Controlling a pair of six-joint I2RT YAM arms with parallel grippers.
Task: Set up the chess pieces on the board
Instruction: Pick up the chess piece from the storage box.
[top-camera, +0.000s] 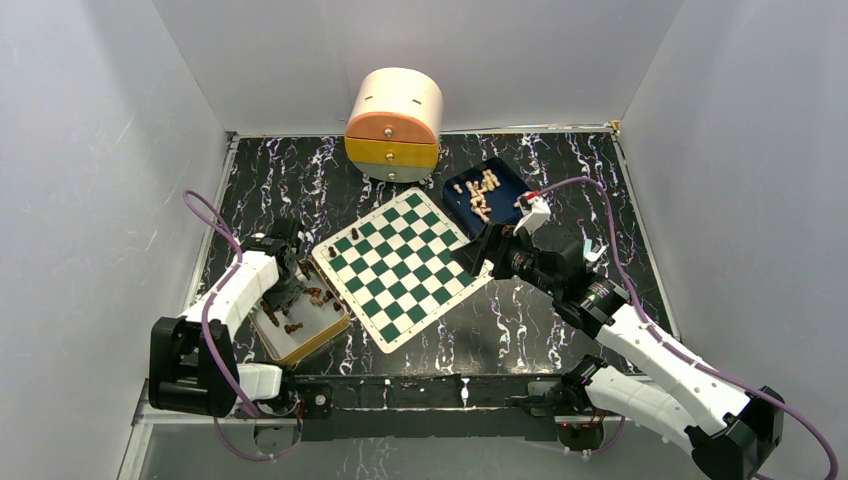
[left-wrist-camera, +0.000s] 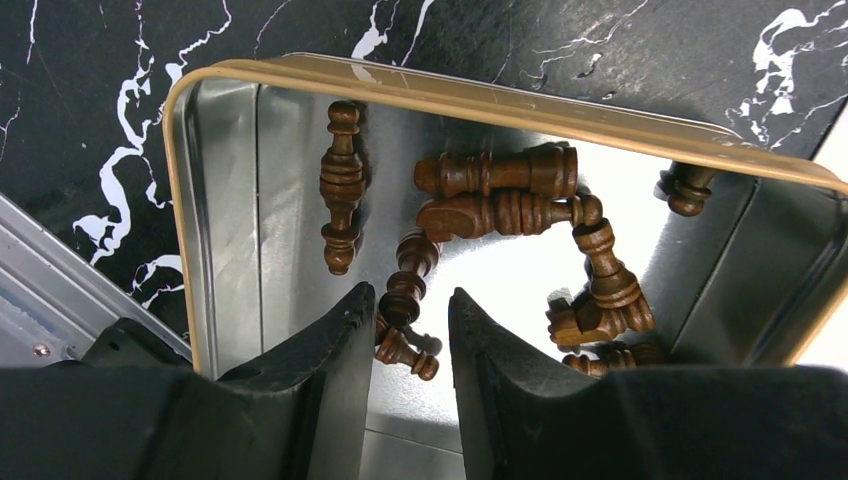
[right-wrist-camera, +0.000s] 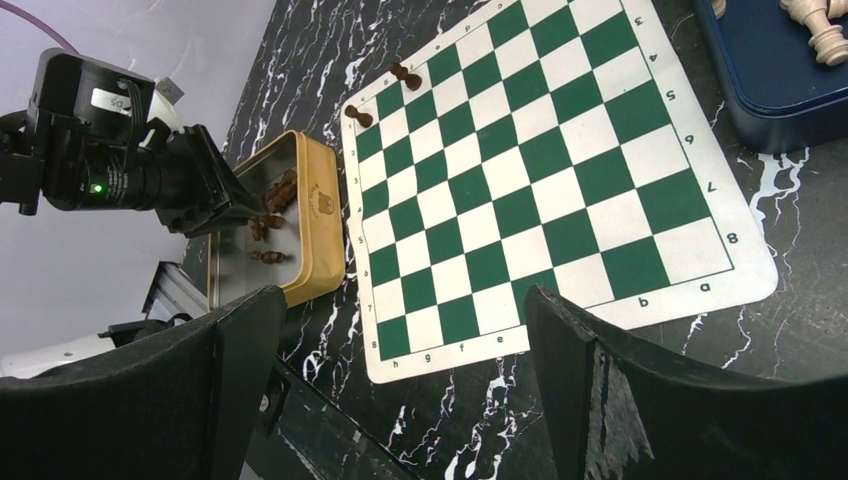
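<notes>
**Step: picking a dark piece from the tray**

Left jaws straddle a dark chess piece (left-wrist-camera: 405, 285) lying in the tan-rimmed tray (left-wrist-camera: 450, 100); gripped or not, cannot tell. Right jaws gape empty at the corner of the board (top-camera: 400, 265), which carries two dark pieces (right-wrist-camera: 405, 76). Next: clamp, lift clear, carry to its square. Black marbled surface (top-camera: 560, 330), white walls (top-camera: 90, 150).

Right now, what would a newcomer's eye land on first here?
The green-and-white board at the centre of the table, nearly bare: just two dark pieces near its left corner. Beside it, the left hand is down in the tan-rimmed tin, fingers straddling one lying piece. At the far edge sits a round orange-and-yellow drawer box.
</notes>
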